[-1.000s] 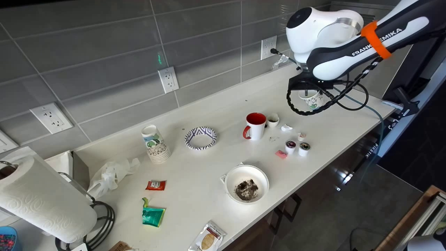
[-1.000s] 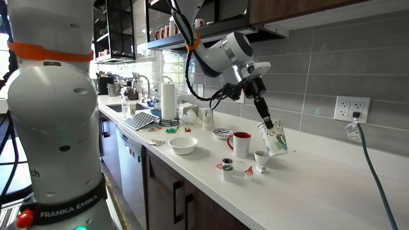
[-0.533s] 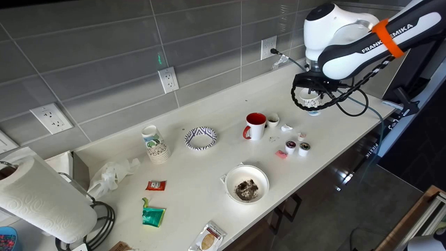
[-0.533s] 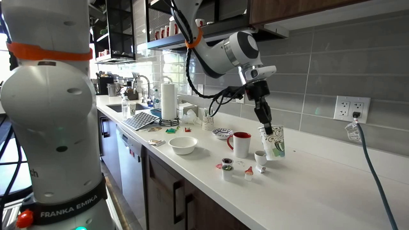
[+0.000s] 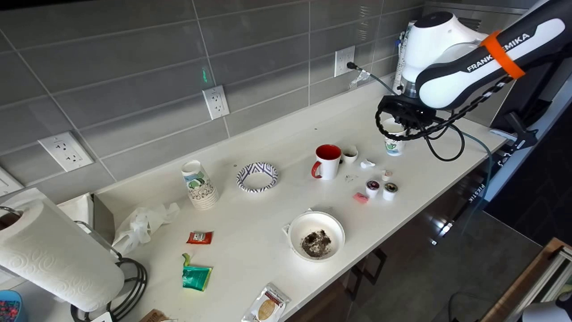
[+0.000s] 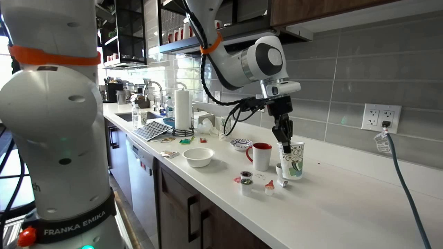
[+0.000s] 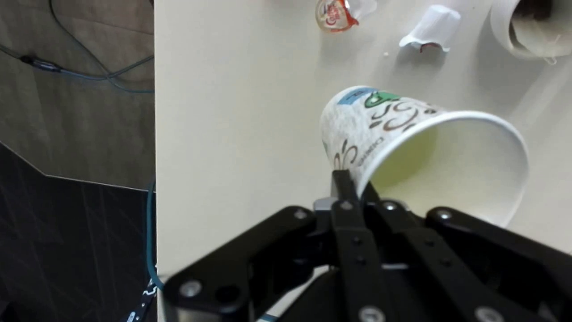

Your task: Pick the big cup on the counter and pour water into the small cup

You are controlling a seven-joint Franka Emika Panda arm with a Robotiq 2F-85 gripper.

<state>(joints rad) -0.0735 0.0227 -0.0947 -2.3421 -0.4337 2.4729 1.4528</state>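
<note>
My gripper (image 7: 357, 190) is shut on the rim wall of a tall patterned paper cup (image 7: 393, 118), white with brown swirls and green and blue marks. The cup hangs upright at the fingertips (image 6: 287, 149), low over the off-white counter (image 6: 332, 214); I cannot tell if its base touches. It also shows in the exterior views (image 5: 394, 145) (image 6: 297, 160). Its inside looks yellowish at the bottom. A small white cup (image 5: 350, 157) with something dark inside stands beside the red mug; in an exterior view the paper cup mostly hides it (image 6: 278, 169). No plain white cup of the mug's size shows.
The white mug with red inside and handle (image 5: 327, 166) stands close by. Several creamer cups (image 5: 389, 192) and a crumpled white piece (image 5: 367, 163) lie near. A white bowl (image 5: 330, 223), a patterned bowl (image 5: 243, 183) and a cup stack (image 5: 204, 197) stand farther off.
The gripper and paper cup have come lower towards the counter. The cup has gone from tilted to upright, still held. The other things have not moved.
</note>
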